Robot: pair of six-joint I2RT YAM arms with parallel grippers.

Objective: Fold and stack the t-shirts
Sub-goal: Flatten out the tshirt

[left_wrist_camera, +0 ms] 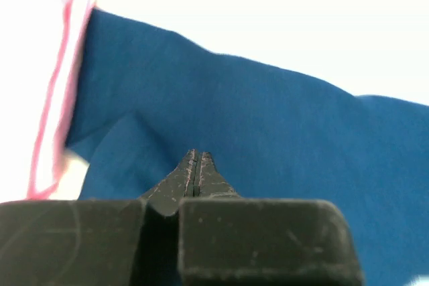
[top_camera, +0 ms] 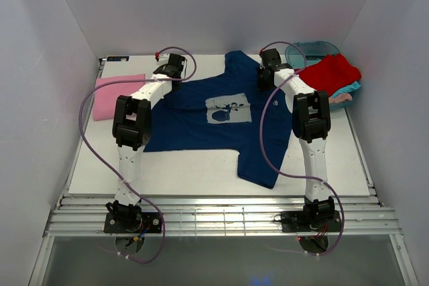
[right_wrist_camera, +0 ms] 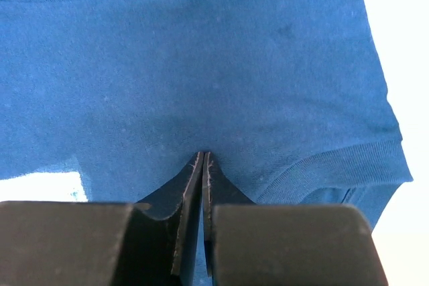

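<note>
A navy blue t-shirt [top_camera: 201, 122] with a pale square print [top_camera: 228, 108] lies spread flat across the table's middle. My left gripper [top_camera: 169, 69] is at its far left edge. In the left wrist view its jaws [left_wrist_camera: 195, 155] are pressed together with the tips in the blue cloth [left_wrist_camera: 268, 118]. My right gripper [top_camera: 267, 76] is at the far right part, beside the ribbed collar [right_wrist_camera: 348, 165]. Its jaws [right_wrist_camera: 202, 157] are shut, pinching the blue cloth [right_wrist_camera: 201, 65]. A folded pink t-shirt [top_camera: 118, 96] lies at the left. A red t-shirt [top_camera: 332, 72] and teal cloth [top_camera: 348, 90] sit at the tub.
A teal plastic tub [top_camera: 310, 50] stands at the back right corner. White walls close in on three sides. The table's front edge [top_camera: 221, 196] runs just beyond the arm bases. The pink shirt shows blurred at the left of the left wrist view [left_wrist_camera: 53, 112].
</note>
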